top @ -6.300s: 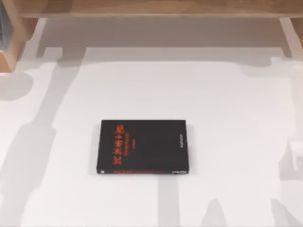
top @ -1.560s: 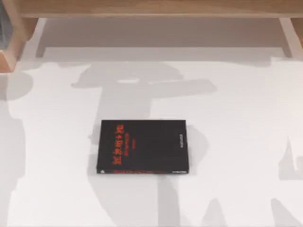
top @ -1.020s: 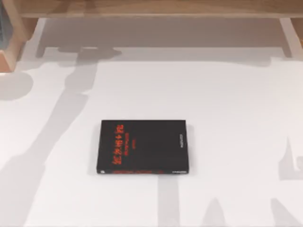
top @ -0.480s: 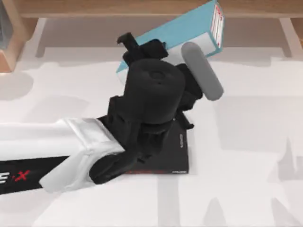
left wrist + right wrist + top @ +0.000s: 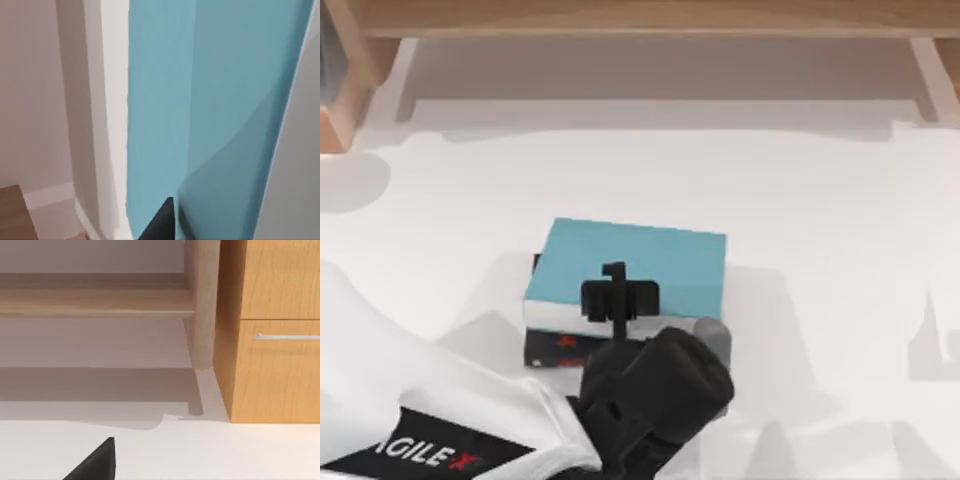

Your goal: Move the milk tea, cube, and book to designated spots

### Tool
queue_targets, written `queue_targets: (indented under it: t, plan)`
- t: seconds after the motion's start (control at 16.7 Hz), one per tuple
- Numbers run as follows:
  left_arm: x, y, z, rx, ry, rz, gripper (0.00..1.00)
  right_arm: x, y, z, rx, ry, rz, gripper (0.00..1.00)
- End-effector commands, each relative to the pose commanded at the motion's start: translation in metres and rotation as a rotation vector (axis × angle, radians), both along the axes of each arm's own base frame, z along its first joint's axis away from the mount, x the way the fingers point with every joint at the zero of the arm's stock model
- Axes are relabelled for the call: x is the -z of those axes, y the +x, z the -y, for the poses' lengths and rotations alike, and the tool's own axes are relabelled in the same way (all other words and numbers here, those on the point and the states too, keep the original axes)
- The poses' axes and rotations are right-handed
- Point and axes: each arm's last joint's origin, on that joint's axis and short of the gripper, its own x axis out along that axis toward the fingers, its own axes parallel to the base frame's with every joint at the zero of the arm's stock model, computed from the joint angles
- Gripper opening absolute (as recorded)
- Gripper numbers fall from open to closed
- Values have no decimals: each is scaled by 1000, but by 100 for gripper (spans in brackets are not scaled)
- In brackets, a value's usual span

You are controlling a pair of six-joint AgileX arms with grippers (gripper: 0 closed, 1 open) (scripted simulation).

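Holding position over the middle of the white table, my left arm reaches in from the top view's lower left.

Item, left gripper: at the near edge of the book, its dark fingers over the near part of the teal cover. Whether those fingers clamp the book or stand apart from it I cannot tell; the wrist hides the contact.

Item, book: teal cover up, lying flat on top of the black book, covering most of it. A strip of the black book with red lettering shows along the near side, under the white page edges. In the left wrist view the teal cover sits right against the camera.

Item, right arm: parked; its wrist view shows a wooden shelf and a wooden drawer front beyond the table.
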Motion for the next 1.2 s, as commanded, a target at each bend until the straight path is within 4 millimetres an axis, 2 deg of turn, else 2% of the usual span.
queue_targets:
  t: [0.24,0.66,1.2]
  plan:
    - [-4,2,1,-3,-9,9,0,0,0,0,0,0,0,100]
    - [2,5,0,0,0,0,0,0,0,0,0,0,0,100]
    - [2,5,0,0,0,0,68,0,0,0,0,0,0,100]
